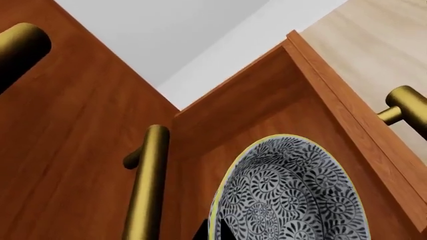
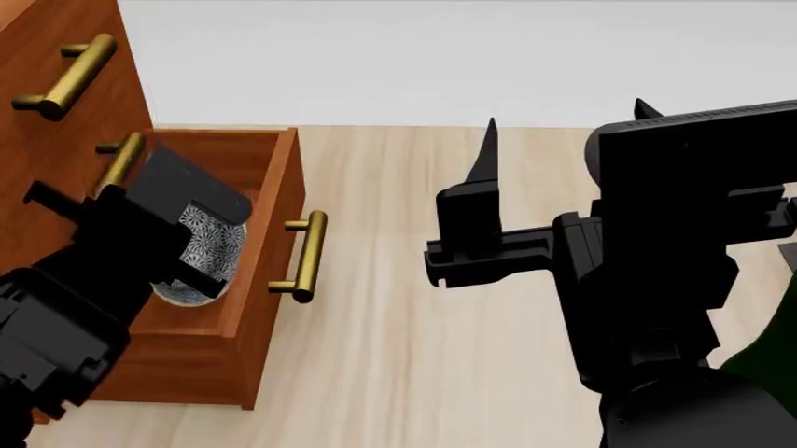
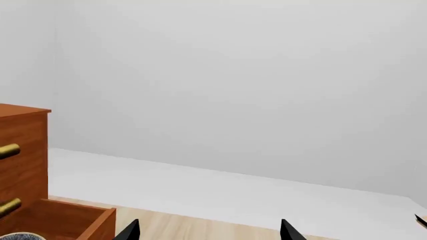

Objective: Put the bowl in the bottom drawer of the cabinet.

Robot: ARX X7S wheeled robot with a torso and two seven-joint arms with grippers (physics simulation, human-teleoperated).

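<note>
The bowl, blue-grey floral with a yellow rim, hangs tilted on edge inside the pulled-out bottom drawer of the reddish-brown cabinet. My left gripper is shut on the bowl's rim, one finger on each side. In the head view the bowl shows half hidden under the left arm. Whether it touches the drawer floor cannot be told. My right gripper stands open and empty to the right of the drawer, above the floor, fingers wide apart.
The bottom drawer's brass handle sticks out toward the right arm. Two upper drawers are shut, their brass handles projecting above the left arm. A pale wooden floor runs to a white wall. Something green shows at the right edge.
</note>
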